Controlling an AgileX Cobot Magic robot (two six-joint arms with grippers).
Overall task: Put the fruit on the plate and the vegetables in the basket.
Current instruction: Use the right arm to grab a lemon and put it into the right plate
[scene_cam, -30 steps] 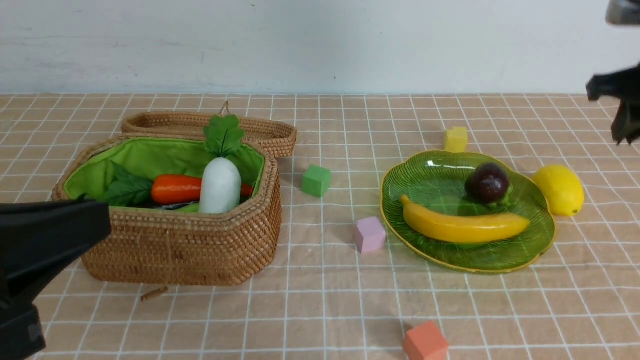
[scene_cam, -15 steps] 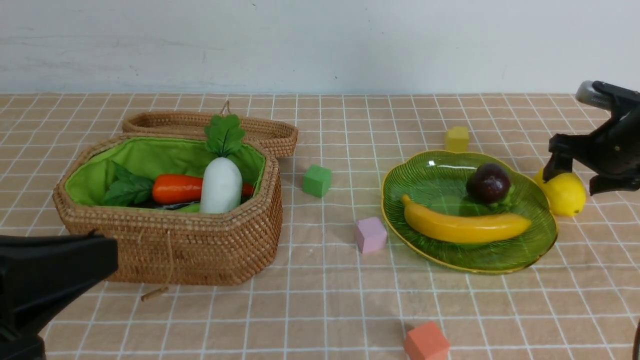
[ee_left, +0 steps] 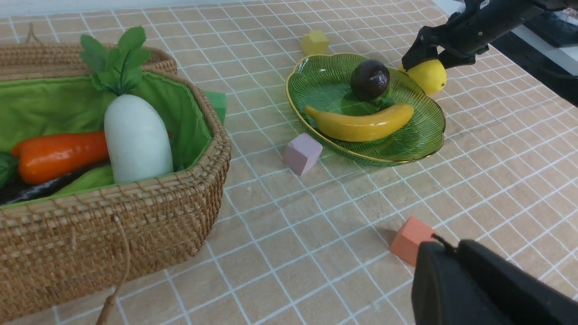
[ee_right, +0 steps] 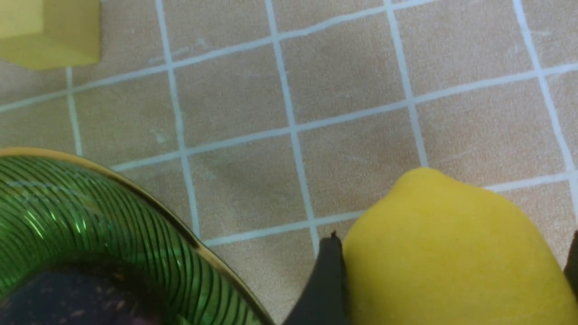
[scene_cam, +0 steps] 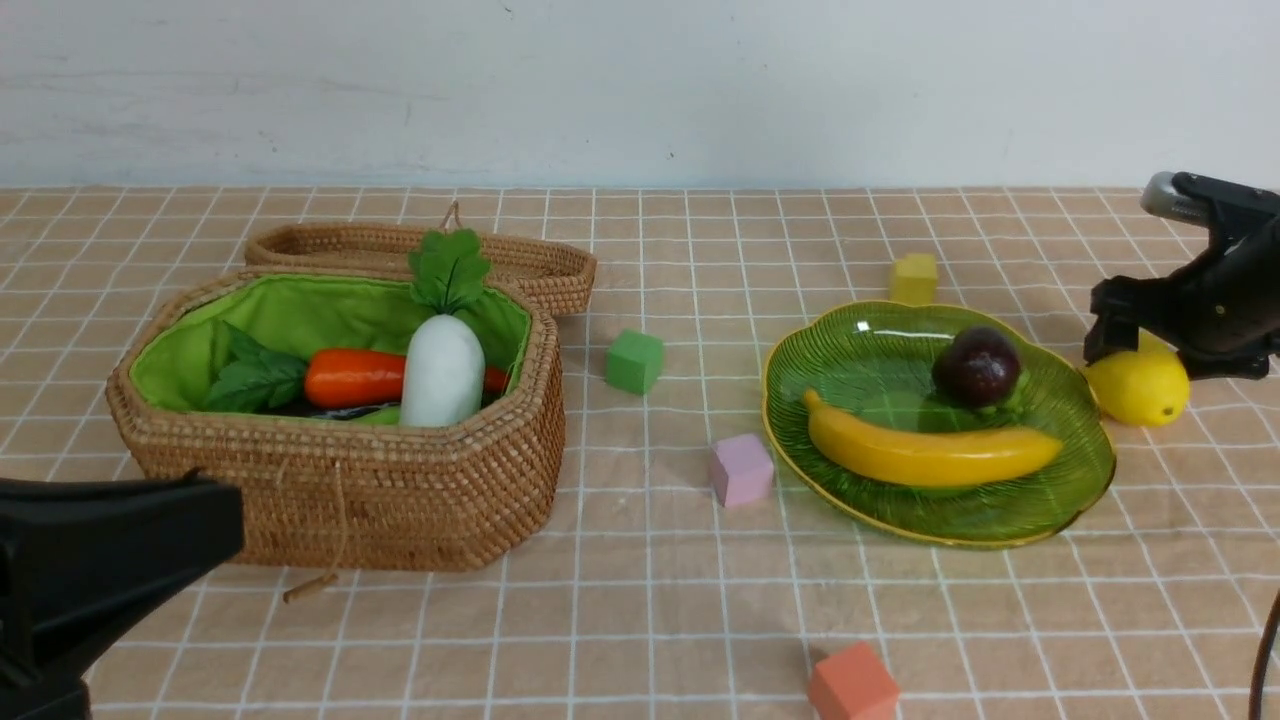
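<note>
While the lemon (scene_cam: 1140, 388) lies on the cloth just beside the right edge of the plate (scene_cam: 870, 370), the right gripper (scene_cam: 1150, 352) is set over it with the jaws spread wide. One finger (ee_right: 329, 280) is at the skin on the plate's side, and a firm hold is not seen yet. For a good grasp, the jaws should be closed on the widest part of this round, smooth fruit, because a pinch too high is likely to squeeze it out. It should then be lifted clear of the yellow rim and lowered onto a bare part of the green glass, so that the banana (scene_cam: 930, 455) and the mangosteen (scene_cam: 977, 366) are not pushed. The left gripper (scene_cam: 215, 520) is kept closed and empty, high at the near left, in front of the basket (scene_cam: 400, 500), where the carrot (scene_cam: 350, 377) and the radish (scene_cam: 441, 370) are already laid.

The table is covered with a beige cloth marked in white squares, and a plain pale wall is seen behind. Small cubes are scattered on the cloth. The yellow cube (scene_cam: 913, 277) stands near the plate's far edge and should be avoided.
</note>
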